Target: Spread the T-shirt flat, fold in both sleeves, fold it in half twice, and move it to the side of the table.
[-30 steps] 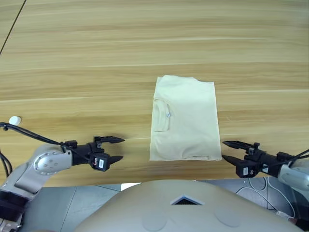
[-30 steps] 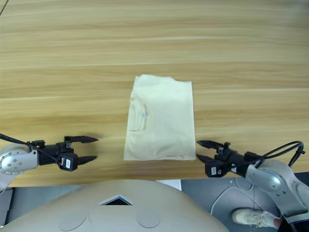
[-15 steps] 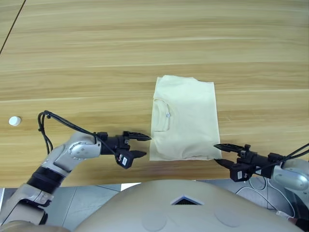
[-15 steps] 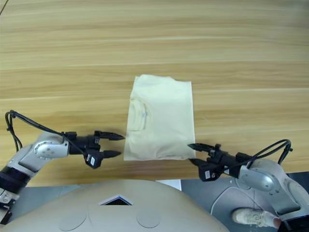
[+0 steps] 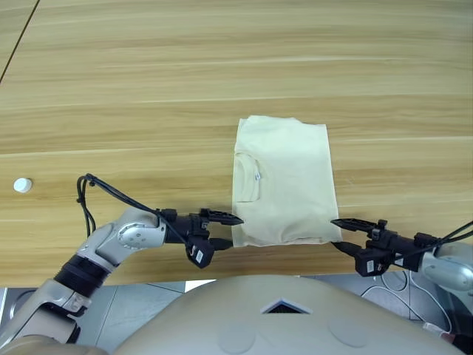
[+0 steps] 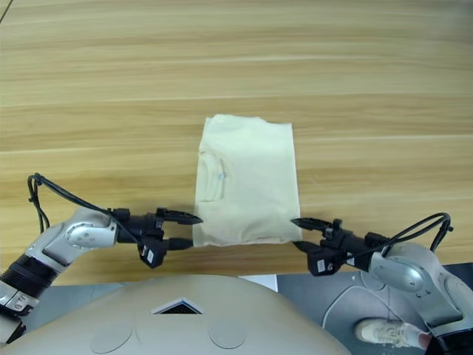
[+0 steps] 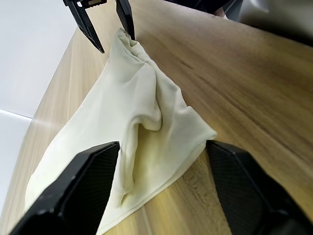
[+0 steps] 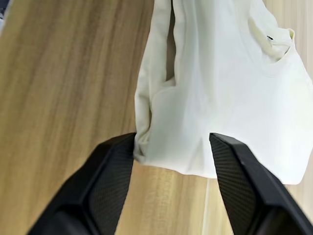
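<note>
Progress: T-shirt [image 5: 284, 181] is already a neat narrow rectangle with the collar showing on its left side. I'd say the sleeves are in and at least one half-fold is done.
Left to do: looks like one more fold in half, then the slide over to the side of the table [image 5: 148, 89]. Neither has started yet, as far as I can see.
Stray bit: small white cap [image 5: 23, 185] sits way off by the left edge, well apart from everything.
Left gripper [image 5: 230, 231]: right at the shirt's near-left corner with its fingers spread. In the left wrist view the corner of the cloth sits between them, but they haven't pinched it.
Shirt spot: near the front edge of the table, roughly mid-width, lying flat apart from some rumpling at the near corners.
Right gripper [image 5: 336, 233]: at the near-right corner, fingers also apart with the cloth edge between them, nothing clamped.
Change, left side: a second ago the left gripper was parked well off to the left of the shirt, and now it's come all the way in to the corner.
Change, shirt: pretty much hasn't budged.
Change, right side: this gripper was just beside its corner and has nudged in onto it.
</note>
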